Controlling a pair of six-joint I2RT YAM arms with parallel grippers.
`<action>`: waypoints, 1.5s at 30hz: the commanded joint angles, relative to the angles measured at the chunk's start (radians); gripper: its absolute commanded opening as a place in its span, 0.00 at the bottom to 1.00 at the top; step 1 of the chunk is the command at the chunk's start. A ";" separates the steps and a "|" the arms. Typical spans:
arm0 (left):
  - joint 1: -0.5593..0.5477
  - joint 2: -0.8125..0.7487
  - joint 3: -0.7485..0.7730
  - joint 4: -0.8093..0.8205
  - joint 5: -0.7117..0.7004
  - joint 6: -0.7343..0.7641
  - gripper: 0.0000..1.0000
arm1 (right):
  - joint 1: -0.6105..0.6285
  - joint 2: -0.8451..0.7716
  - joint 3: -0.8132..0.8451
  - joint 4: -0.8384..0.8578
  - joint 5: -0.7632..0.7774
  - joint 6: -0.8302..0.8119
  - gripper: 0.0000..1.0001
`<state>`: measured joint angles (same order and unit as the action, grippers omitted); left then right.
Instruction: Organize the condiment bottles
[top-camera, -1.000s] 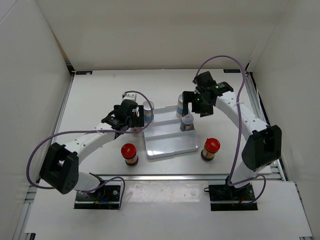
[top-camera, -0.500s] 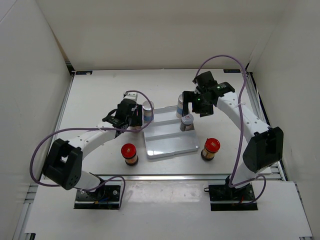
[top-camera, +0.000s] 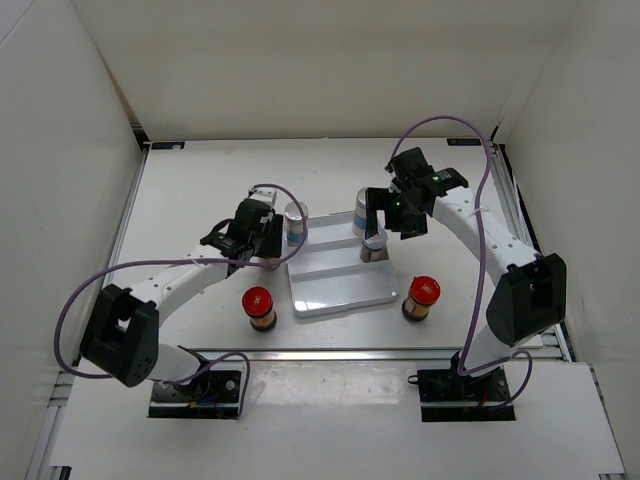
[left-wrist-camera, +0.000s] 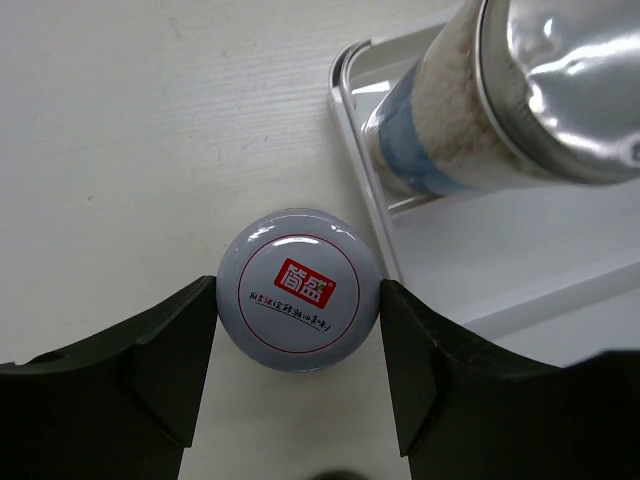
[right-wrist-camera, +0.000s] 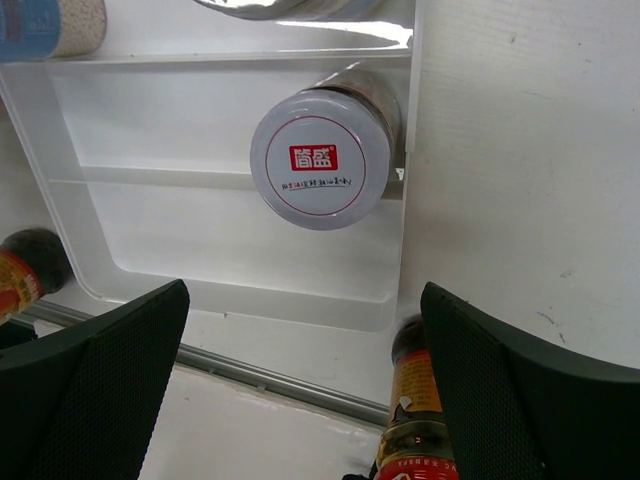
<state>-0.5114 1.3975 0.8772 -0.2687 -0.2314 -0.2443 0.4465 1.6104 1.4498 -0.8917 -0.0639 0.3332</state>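
My left gripper (left-wrist-camera: 298, 305) is shut on a short silver-lidded jar (left-wrist-camera: 299, 282) that stands on the table just left of the white tray (left-wrist-camera: 520, 250); both fingers press its sides. In the top view the left gripper (top-camera: 262, 236) hides that jar. A tall white jar (top-camera: 295, 222) stands at the tray's left rim. My right gripper (top-camera: 388, 212) hangs open above a second short silver-lidded jar (right-wrist-camera: 320, 160) in the tray, and partly hides another tall white jar (top-camera: 361, 216). Two red-capped bottles (top-camera: 258, 305) (top-camera: 422, 294) stand on the table at either side of the tray's near end.
The ridged tray (top-camera: 340, 285) lies mid-table between the arms. White walls enclose the table on the left, back and right. A metal rail (right-wrist-camera: 250, 372) runs along the near edge, close to the right red-capped bottle (right-wrist-camera: 425, 430).
The left gripper's jaws have come together from wide open onto the short jar beside the tray. The right gripper has stayed open and has barely shifted.
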 joint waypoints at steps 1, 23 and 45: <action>-0.004 -0.121 0.043 -0.087 -0.060 0.005 0.11 | 0.003 -0.040 -0.025 0.016 -0.013 -0.005 1.00; -0.127 -0.106 0.173 0.029 0.148 -0.098 0.11 | 0.003 -0.089 -0.108 0.014 0.049 0.050 1.00; -0.193 -0.014 0.088 0.068 0.124 -0.078 0.49 | -0.006 -0.236 -0.123 -0.183 0.231 0.047 1.00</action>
<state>-0.6842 1.4174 0.9524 -0.2550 -0.1024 -0.3454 0.4454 1.4178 1.2751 -1.0069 0.1108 0.3817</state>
